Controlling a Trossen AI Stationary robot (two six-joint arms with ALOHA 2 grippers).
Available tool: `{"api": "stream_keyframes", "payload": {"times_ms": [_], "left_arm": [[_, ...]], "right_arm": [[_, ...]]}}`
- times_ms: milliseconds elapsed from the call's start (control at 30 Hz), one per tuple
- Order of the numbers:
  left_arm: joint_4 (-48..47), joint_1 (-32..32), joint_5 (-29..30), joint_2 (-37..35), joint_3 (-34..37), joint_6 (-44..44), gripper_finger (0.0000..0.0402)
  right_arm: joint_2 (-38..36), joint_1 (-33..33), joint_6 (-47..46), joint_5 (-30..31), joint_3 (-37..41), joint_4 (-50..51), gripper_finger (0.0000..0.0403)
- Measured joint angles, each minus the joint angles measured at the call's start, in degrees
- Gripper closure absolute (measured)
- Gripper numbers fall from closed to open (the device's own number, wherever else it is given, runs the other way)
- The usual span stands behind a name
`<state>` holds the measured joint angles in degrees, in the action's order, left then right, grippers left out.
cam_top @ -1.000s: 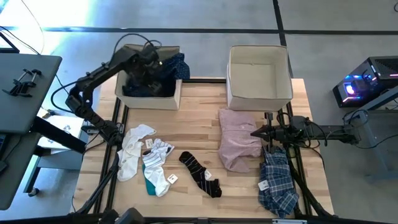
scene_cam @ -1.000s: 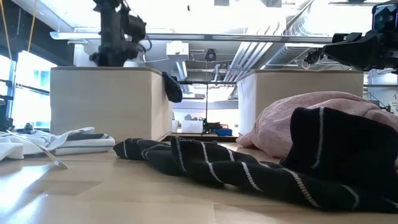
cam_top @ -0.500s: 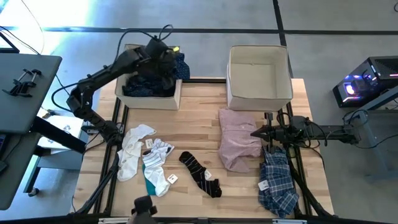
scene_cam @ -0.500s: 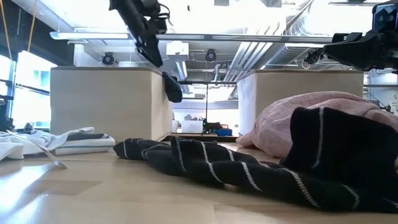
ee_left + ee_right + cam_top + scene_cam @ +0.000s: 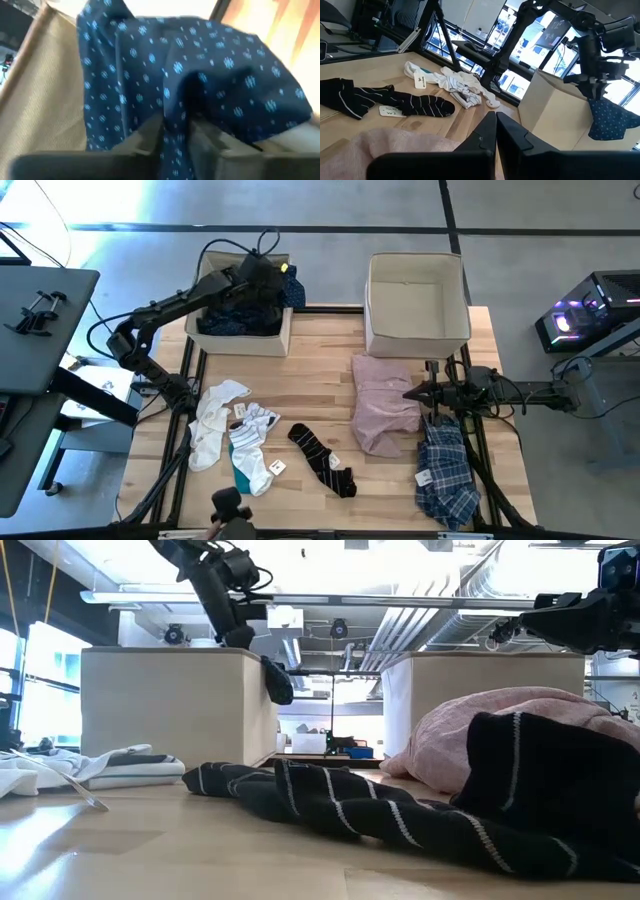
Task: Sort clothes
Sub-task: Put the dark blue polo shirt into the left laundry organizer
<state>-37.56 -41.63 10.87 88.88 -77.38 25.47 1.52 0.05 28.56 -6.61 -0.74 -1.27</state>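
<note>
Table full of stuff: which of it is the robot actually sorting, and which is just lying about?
Being sorted:
- navy dotted shirt, hanging over the left box's edge
- pale pink shirt
- blue-white plaid shirt
- black striped socks
- white and teal socks

Just there:
- two beige fabric boxes
- grey side table
- lit device

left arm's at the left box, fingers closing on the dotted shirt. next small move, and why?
Probably lift the fold and pull it inward over the box. The left gripper is closing on the navy dotted shirt, part of which hangs over the box's right wall. The right gripper waits shut over the pink shirt.
</note>
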Motion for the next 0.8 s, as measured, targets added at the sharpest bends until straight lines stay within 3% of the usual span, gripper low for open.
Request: {"api": "stream_keyframes", "payload": {"times_ms": [100,433,633,800], "left_arm": [[2.78,0.0,0.02,0.0,0.0,-1.84,0.0389],[4.75,0.13,0.47,-1.78,-6.37,-4.35,0.04],[-0.94,0.11,9.25,-6.19,-13.01,-3.54,0.0401],[-7.28,-0.54,15.9,-12.42,-14.38,-2.68,0.0401]], "right_arm": [[0.0,0.0,-0.02,-0.02,0.0,0.01,0.0402],[0.02,-0.01,-0.02,-0.11,0.01,0.01,0.0402],[0.02,0.0,-0.01,-0.13,0.0,0.0,0.0402],[0.02,0.01,0.0,-0.13,0.01,-0.01,0.0402]]}}
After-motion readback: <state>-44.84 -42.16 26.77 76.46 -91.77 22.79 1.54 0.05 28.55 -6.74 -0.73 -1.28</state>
